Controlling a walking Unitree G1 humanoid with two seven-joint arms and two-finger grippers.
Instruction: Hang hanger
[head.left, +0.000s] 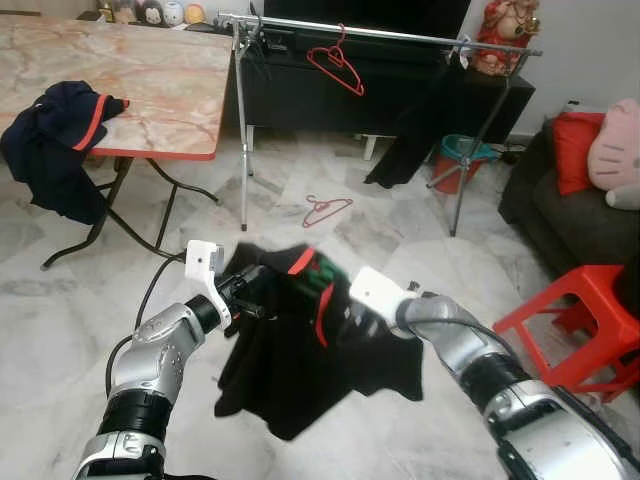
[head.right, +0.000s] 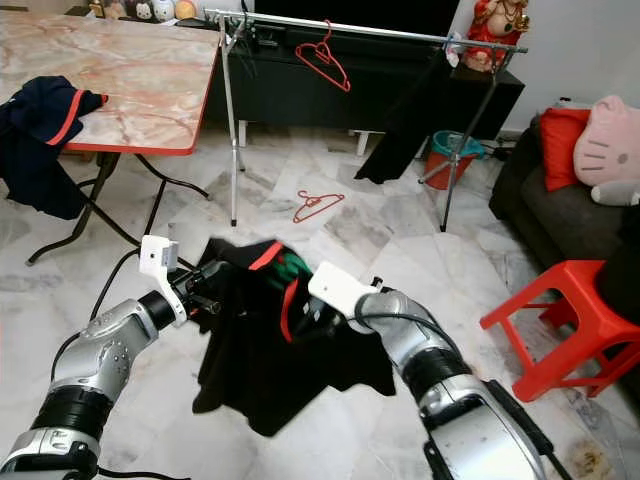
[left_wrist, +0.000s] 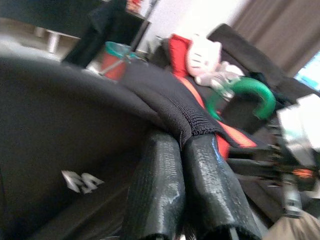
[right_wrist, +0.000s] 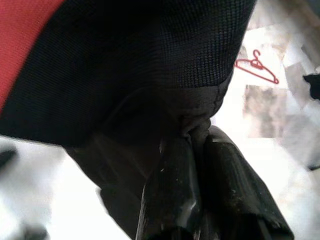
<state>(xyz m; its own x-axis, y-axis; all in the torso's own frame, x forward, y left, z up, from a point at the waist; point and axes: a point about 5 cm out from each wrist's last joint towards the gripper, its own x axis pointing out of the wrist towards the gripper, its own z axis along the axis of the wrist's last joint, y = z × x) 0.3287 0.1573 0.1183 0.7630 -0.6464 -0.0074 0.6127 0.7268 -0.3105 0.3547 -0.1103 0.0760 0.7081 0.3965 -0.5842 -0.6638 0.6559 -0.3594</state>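
Observation:
A black shirt (head.left: 290, 365) with red collar trim hangs in the air between my two arms, low over the floor. A green hanger (head.left: 318, 270) sits at its neck, and its hook (left_wrist: 250, 92) curves up in the left wrist view. My left gripper (head.left: 262, 285) is shut on the shirt's left shoulder, fingers pinching the ribbed collar (left_wrist: 192, 122). My right gripper (head.left: 340, 318) is shut on the fabric at the right side (right_wrist: 195, 137). The metal clothes rail (head.left: 380, 35) stands farther ahead with a red hanger (head.left: 335, 62) hooked on it.
Another red hanger (head.left: 325, 210) lies on the tiled floor under the rail. A black garment (head.left: 415, 130) hangs at the rail's right end by a red bucket (head.left: 455, 160). A marble folding table (head.left: 150, 80) with a dark garment (head.left: 55, 140) is left; a red stool (head.left: 580, 320) and sofa (head.left: 560, 210) are right.

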